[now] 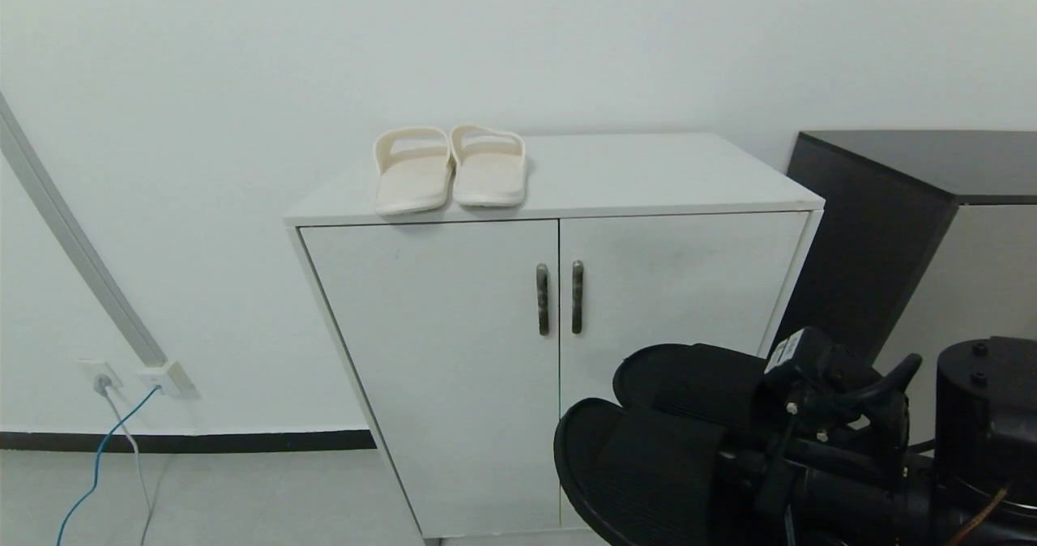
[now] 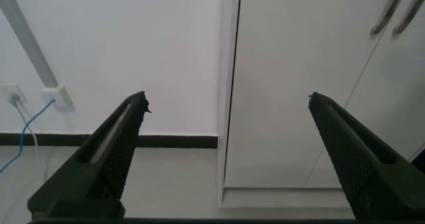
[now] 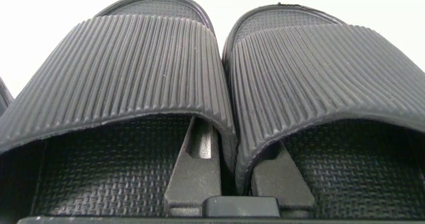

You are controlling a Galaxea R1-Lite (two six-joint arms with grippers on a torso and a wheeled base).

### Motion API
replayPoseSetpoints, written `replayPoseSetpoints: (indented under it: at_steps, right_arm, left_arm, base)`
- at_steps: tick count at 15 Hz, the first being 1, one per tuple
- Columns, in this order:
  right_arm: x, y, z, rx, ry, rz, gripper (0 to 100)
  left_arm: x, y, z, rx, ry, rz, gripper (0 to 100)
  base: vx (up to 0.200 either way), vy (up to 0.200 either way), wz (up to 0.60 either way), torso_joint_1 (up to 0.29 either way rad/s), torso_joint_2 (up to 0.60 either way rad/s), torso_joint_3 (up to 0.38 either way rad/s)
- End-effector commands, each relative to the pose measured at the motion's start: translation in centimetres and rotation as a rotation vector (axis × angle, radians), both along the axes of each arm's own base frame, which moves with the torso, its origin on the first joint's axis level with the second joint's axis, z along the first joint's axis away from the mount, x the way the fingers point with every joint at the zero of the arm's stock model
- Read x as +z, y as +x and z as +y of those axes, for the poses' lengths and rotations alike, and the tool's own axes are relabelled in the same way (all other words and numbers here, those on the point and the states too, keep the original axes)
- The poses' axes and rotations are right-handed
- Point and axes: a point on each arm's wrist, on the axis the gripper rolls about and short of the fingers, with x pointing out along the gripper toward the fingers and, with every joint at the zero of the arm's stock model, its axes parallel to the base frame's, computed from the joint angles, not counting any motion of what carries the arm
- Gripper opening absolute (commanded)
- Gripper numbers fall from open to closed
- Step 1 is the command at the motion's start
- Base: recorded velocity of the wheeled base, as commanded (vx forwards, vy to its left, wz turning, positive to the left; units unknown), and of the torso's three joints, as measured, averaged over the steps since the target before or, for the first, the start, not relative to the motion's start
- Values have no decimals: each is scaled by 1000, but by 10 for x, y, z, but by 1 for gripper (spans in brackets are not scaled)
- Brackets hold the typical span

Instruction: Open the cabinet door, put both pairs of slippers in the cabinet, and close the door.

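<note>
A white cabinet (image 1: 648, 173) stands against the wall with both doors shut; two dark handles (image 1: 559, 297) meet at the middle. A cream pair of slippers (image 1: 450, 169) lies on its top, near the left front edge. A black pair of slippers (image 1: 664, 441) hangs low in front of the right door, side by side. My right gripper (image 3: 232, 151) is shut on the black slippers (image 3: 219, 71), one finger inside each, pinching their inner walls together. My left gripper (image 2: 227, 98) is open and holds nothing, low before the cabinet's left door (image 2: 299, 84).
A black box-like unit (image 1: 915, 206) stands close to the right of the cabinet. On the wall to the left are sockets (image 1: 101, 376) with trailing cables and a slanted grey conduit (image 1: 73, 246). Bare floor lies left of the cabinet.
</note>
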Motion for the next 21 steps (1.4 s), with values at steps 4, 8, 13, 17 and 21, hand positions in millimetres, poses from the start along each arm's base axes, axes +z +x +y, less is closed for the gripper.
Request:
replayPoseSetpoints:
  at_steps: [4, 8, 13, 17, 21]
  right_arm:
    - [-1, 0, 0, 1, -3, 3, 0]
    - [-2, 0, 0, 1, -6, 5, 0]
    - [-2, -1, -1, 3, -7, 6, 0]
    - [-4, -1, -1, 1, -10, 9, 0]
    - [-4, -3, -3, 6, -21, -1, 0]
  left_arm:
    - [0, 0, 0, 1, 0, 0, 100]
    - [0, 0, 0, 1, 0, 0, 100]
    - [0, 0, 0, -3, 1, 0, 100]
    - [0, 0, 0, -16, 10, 4, 100]
    - [32, 5, -1, -79, 0, 29, 100]
  base:
    - [0, 0, 0, -112, 455, 345]
    - [0, 0, 0, -63, 452, 383]
    - [0, 0, 0, -7, 186, 168]
    - [0, 0, 0, 0, 0, 0]
    - [0, 0, 0, 0, 0, 0]
